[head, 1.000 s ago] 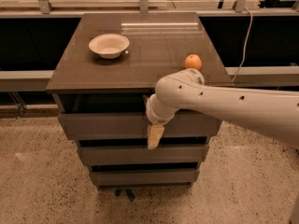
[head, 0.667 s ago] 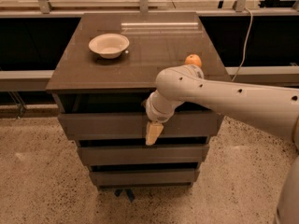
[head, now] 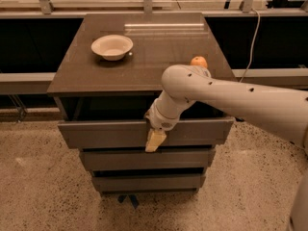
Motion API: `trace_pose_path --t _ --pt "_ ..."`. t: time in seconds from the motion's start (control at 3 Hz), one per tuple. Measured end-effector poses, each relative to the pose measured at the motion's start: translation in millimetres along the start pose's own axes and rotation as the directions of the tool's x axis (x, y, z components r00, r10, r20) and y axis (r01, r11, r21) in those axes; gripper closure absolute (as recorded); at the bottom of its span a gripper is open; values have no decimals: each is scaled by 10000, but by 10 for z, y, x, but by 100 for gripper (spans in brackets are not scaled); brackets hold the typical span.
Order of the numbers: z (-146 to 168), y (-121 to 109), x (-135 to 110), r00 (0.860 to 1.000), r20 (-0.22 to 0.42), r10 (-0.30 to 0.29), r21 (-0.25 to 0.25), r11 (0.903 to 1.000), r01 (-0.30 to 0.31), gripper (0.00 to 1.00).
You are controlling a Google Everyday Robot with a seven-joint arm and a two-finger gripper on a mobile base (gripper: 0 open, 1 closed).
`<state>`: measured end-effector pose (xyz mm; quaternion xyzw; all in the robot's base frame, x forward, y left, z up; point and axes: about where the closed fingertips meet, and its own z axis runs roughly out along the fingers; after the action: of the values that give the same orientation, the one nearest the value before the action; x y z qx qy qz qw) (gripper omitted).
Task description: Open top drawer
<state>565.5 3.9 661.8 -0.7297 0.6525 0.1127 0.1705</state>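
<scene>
The top drawer is the widest of three grey-brown drawers under a dark cabinet top. It stands pulled out a little, with a dark gap behind its flat front panel. My gripper hangs from the white arm at the middle of that panel's upper edge, its pale fingertips pointing down over the front face. The mid-width drawer and the narrowest drawer sit below it.
A white bowl sits on the cabinet top at the back left. An orange rests near its right edge, behind my arm. A low ledge runs behind the cabinet on both sides. Speckled floor lies in front.
The arm and gripper have shifted slightly left and toward the front along the top drawer's panel. The drawer's gap looks a little wider.
</scene>
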Motion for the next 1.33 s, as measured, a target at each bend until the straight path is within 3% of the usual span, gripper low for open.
trace_pose_path --t 0.33,0.67,1.0,1.33 --pt "-190 282 -332 9972 749 26 -790 9969 33 27" --pt "-444 449 -646 9923 1238 -66 -1088 9939 202 26" --pt "-472 501 -666 9945 1039 126 -1014 9948 -20 8" --pt "-308 484 -433 9986 298 427 -893 9952 -398 0"
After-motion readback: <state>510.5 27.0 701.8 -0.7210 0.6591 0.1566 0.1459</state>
